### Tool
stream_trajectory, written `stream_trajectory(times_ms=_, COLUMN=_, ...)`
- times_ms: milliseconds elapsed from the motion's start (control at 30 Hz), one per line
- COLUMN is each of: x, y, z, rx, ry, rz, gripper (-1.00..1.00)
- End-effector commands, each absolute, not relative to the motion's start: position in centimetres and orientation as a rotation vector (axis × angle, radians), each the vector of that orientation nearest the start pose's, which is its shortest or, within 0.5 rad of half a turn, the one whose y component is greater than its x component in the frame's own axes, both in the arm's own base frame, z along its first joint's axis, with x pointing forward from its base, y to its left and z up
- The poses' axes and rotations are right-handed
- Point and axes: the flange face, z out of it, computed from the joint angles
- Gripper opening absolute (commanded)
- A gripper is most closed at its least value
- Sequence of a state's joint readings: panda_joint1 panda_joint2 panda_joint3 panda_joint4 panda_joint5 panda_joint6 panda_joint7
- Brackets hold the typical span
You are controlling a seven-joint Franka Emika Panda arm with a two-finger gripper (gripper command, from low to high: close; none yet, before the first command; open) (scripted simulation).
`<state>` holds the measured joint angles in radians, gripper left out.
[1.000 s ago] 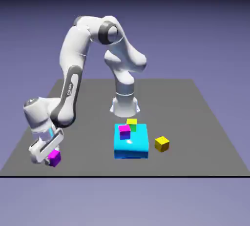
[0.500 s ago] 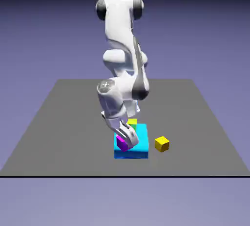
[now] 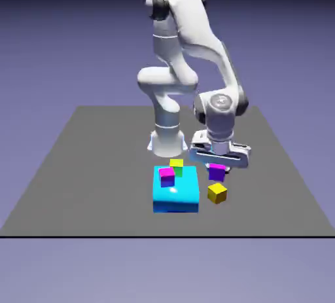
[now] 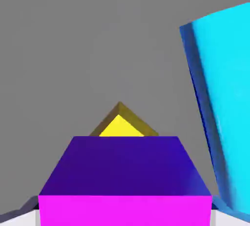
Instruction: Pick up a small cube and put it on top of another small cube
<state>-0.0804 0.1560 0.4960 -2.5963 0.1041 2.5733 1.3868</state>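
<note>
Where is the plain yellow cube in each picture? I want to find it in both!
Exterior view: the plain yellow cube is right of the big cyan block, just below the held magenta cube.
Hand view: low, near the middle, partly hidden behind the held magenta cube.
Landmark in both: the big cyan block, at the hand view's right edge.

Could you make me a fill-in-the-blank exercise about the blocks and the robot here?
The gripper is holding a ______ cube.
The plain yellow cube rests on the ______.
The big block is coloured ______.
On top of that block sit ______ small cubes.

Missing words, in order: purple (or magenta); table; cyan (or light blue); two.
</note>
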Motion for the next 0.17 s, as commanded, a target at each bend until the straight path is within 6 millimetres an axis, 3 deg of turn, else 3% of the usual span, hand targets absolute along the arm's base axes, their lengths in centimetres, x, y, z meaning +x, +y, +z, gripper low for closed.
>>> stream_trajectory(times_ms=0, x=38.1, y=17.7, z=18.3, rx=-2.740, ry=1.609, rz=0.317, gripper=-1.00)
stream_trajectory(times_ms=33, x=38.0, y=17.8, z=17.6, rx=-2.740, ry=1.608, rz=0.318, gripper=-1.00)
stream_trajectory(times_ms=67, x=38.0, y=17.8, z=17.6, rx=-2.740, ry=1.608, rz=0.318, gripper=1.00)
stream_trajectory(times_ms=100, x=38.0, y=17.8, z=17.6, rx=-2.740, ry=1.608, rz=0.318, gripper=1.00)
stream_trajectory(times_ms=133, x=38.3, y=17.7, z=18.9, rx=-2.740, ry=1.610, rz=0.316, gripper=1.00)
